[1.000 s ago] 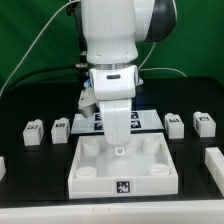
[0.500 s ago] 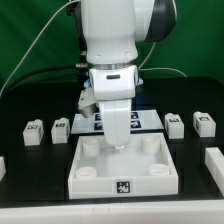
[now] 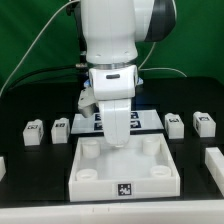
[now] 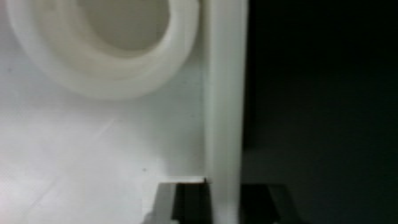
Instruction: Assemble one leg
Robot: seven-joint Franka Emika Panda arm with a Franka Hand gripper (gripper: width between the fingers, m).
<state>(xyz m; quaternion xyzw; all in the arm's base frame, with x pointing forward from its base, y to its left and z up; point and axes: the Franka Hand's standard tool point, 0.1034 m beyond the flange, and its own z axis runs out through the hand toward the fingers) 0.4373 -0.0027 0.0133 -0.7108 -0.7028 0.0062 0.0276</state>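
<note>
The large white square panel point(image 3: 95, 172) with round corner sockets lies at the front middle of the table. My gripper point(image 3: 118, 140) is down at the panel's back edge. In the wrist view my gripper point(image 4: 222, 203) straddles the panel's raised edge wall point(image 4: 222, 100). One dark fingertip point(image 4: 185, 205) is on each side of the wall and seems to touch it. A round socket point(image 4: 107, 40) lies just beside it. Small white legs with markers stand apart from the gripper: two at the exterior view's left point(image 3: 33, 132) point(image 3: 60, 127), two at its right point(image 3: 174, 123) point(image 3: 204, 122).
The marker board point(image 3: 150, 120) lies behind the panel, partly hidden by the arm. Another white part point(image 3: 214, 160) sits at the exterior view's right edge, and one point(image 3: 2, 163) at its left edge. The table is black.
The gripper's tip has shifted slightly back toward the panel's rear edge. The panel has moved slightly toward the front of the table; the legs have not moved.
</note>
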